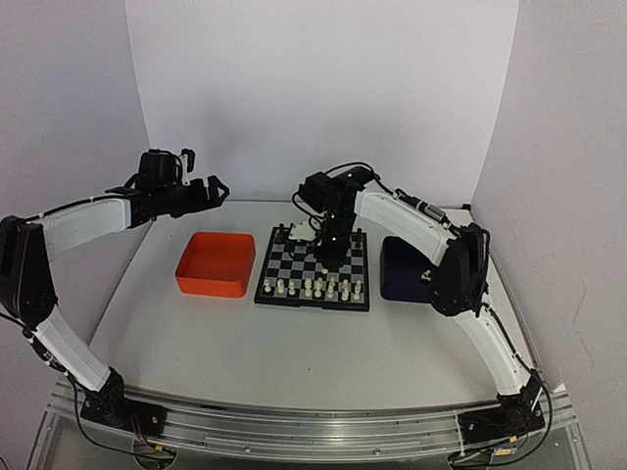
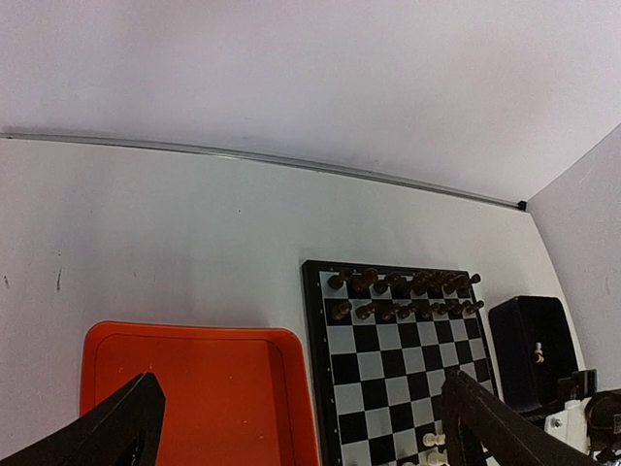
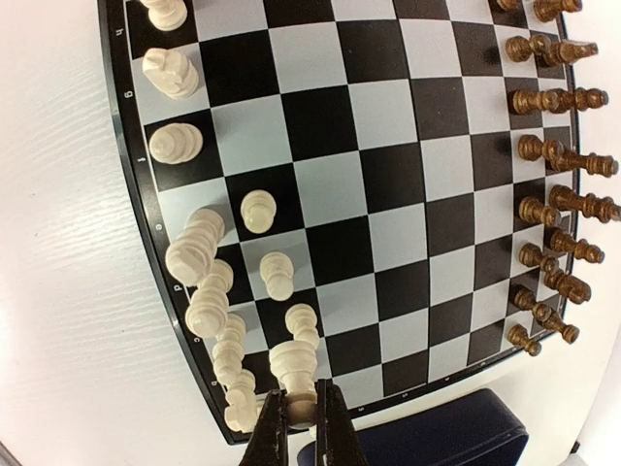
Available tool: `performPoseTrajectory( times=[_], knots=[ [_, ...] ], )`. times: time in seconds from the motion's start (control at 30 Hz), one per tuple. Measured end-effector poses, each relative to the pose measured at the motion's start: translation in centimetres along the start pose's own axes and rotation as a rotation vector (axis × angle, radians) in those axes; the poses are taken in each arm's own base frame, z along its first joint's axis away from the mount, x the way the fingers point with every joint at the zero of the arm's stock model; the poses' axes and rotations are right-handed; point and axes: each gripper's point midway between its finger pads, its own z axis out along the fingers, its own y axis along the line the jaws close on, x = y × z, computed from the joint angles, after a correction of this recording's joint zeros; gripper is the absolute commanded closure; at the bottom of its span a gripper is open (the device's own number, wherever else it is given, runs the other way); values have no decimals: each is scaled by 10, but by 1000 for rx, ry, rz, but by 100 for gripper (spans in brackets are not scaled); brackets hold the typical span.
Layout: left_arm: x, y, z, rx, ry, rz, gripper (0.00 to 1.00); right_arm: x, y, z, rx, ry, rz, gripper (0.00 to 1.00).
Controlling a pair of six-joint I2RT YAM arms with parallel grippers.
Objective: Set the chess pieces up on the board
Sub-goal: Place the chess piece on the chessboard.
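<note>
Board (image 2: 388, 359) wholly in top view

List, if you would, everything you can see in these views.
board: one, black and pale grey checks, middle of the table
white pieces: many, exact count unclear, cream, near rows of the board
black pieces: two rows, dark, far side of the board
orange tray: one, orange, left of the board, nothing in it
blue tray: one, dark blue, right of the board
stray piece: one, cream, inside the blue tray
table: one, white, under everything
left gripper: one, black, open, raised near the orange tray
right gripper: one, black, over the board, shut on a held piece, cream
</note>
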Motion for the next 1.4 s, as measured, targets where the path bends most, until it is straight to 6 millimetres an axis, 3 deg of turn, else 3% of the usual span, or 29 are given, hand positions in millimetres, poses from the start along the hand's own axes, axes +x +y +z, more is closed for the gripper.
performPoseTrajectory(
  times=[0.23, 0.5, 0.87, 1.4],
  knots=[
    [20, 9, 2, -19, 43, -17, 0, -13, -8, 7, 57, -31, -53, 100],
    [21, 8, -3, -21, 44, -28, 0, -32, -17, 14, 93, -101, -90, 100],
    [20, 9, -9, -27, 34, -25, 0, -53, -1, 40, 77, -139, -172, 100],
    [23, 11, -14, -36, 33, -24, 0, -70, 9, 41, 81, -181, -241, 100]
  ],
)
